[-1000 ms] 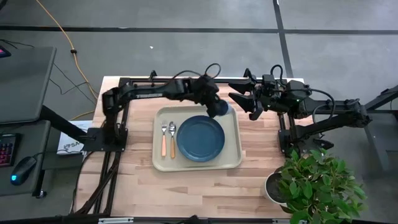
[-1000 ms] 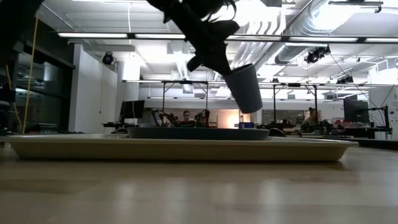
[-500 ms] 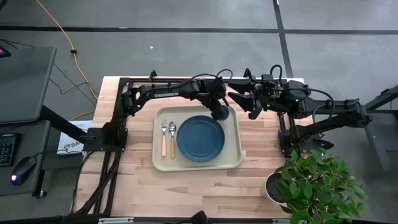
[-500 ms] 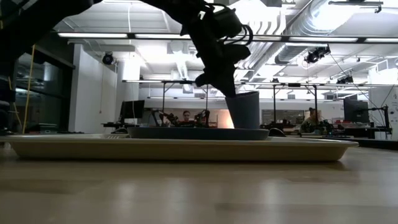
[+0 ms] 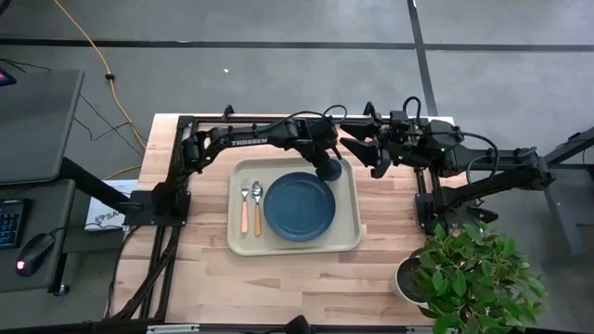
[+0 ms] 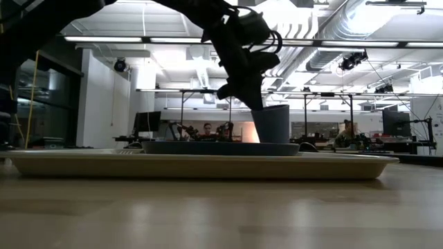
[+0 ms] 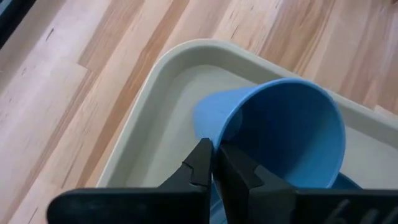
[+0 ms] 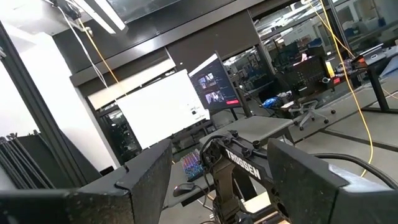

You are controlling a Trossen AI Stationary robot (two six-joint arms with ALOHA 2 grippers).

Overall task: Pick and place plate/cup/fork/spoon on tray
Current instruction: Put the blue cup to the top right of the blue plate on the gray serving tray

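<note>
1. Pale wood planks make up the table [image 5: 278, 278]; at its near right corner stands one leafy plant [image 5: 469, 274] in a white pot.
2. One cream tray [image 5: 351, 223] lies at the table's middle, its long sides running left to right.
3. On the tray's left part lie one fork [image 5: 245, 207] and one spoon [image 5: 257, 206], side by side and just apart; both have long axes running near to far, orange handles toward the near edge, metal ends pointing far.
4. One blue plate [image 5: 299, 206] lies flat on the tray, right of the spoon.
5. One blue cup [image 7: 280, 130] stands in the tray's far right corner, just beyond the plate; in the low view it is upright [image 6: 271, 124], mouth up.
6. The left gripper [image 7: 216, 163] reaches over that corner with its jaws pinched tight on the cup's rim, one finger inside and one outside.
7. The right gripper [image 5: 375, 154] hangs above the table, just right of the tray's far corner, jaws spread wide and empty.
8. Beyond the table lies grey floor with one orange cable [image 5: 93, 51]; the low view shows a workshop with ceiling lights and desks.
</note>
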